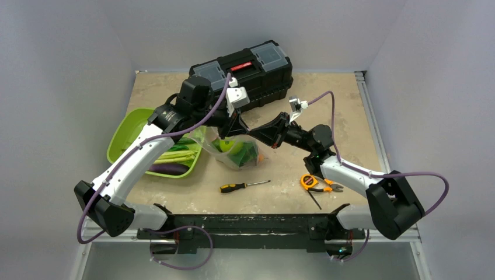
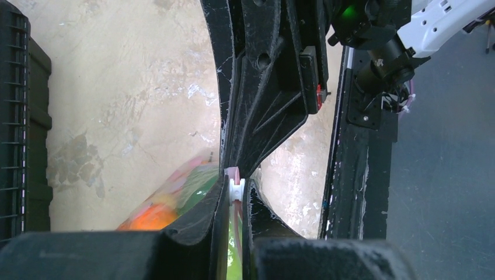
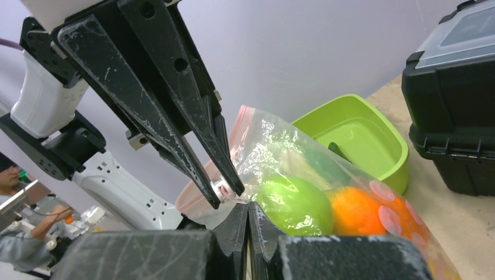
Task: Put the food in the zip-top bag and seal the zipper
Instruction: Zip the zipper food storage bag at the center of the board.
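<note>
Top view: the left gripper [image 1: 234, 132] and right gripper [image 1: 250, 130] meet over the zip-top bag [image 1: 238, 153] and cover its mouth. The bag sits just in front of the black toolbox [image 1: 248, 71], on its near side.

Left wrist view: the bag's contents appear only as an orange and green blur.

Right wrist view: the bag's lower end is cut off. A green apple [image 3: 295, 204] and an orange [image 3: 355, 211] show clearly inside. A darker green piece [image 3: 318, 166] behind them cannot be identified.

The left gripper is nearly closed, pinching a small pale piece on the zipper [image 3: 236, 125]. The right gripper has its fingers pressed together against the bag's edge just beneath. Whether film is caught between them cannot be told.
</note>
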Robot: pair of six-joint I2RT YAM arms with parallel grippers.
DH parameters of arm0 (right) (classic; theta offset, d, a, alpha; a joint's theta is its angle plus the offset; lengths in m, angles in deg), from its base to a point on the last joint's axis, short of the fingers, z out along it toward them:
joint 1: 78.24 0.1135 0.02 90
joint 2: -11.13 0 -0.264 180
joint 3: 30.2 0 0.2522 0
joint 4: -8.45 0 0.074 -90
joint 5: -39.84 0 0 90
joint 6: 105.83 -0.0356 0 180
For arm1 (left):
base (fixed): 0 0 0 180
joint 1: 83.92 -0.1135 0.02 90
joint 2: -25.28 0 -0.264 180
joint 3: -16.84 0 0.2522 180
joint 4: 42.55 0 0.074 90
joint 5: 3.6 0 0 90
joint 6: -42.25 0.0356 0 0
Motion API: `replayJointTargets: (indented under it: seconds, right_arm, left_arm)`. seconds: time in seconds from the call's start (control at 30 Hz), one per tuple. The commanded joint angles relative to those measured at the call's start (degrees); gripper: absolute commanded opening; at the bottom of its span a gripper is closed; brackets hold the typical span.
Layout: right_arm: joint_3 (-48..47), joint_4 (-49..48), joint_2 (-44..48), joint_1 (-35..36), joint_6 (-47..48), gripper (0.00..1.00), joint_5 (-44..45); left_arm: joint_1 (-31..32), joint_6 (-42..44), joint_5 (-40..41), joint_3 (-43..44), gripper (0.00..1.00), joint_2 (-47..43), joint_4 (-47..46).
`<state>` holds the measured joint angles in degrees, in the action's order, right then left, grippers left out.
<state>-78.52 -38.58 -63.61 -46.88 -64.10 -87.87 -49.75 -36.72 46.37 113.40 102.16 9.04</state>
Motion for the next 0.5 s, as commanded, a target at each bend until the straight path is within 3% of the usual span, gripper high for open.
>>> replayJointTargets:
  seconds: [0.0,0.03,0.27,0.37,0.47]
  right_arm:
    - [-0.85,-3.43,0.60,-0.55,4.99,0.00,-4.51]
    - [-1.68,-0.43,0.91,-0.55,7.69,0.00,-6.53]
    - [-6.04,16.00,3.24,-0.52,21.63,0.28,-10.42]
    - [-7.53,17.13,2.82,-0.52,22.57,0.27,-10.28]
    - [-7.92,13.39,1.82,-0.43,20.22,0.14,-11.73]
  left_arm:
    - [-0.32,-3.36,-2.95,0.00,0.00,-1.97,-2.37]
    - [-0.39,-4.15,-3.36,0.18,0.00,-1.92,-2.99]
    - [-0.60,-8.38,-6.06,1.70,0.00,-1.29,-4.62]
    - [-0.52,-8.74,-6.63,2.05,0.00,-1.23,-4.25]
    - [-0.57,-8.71,-5.88,1.93,0.00,-1.47,-3.55]
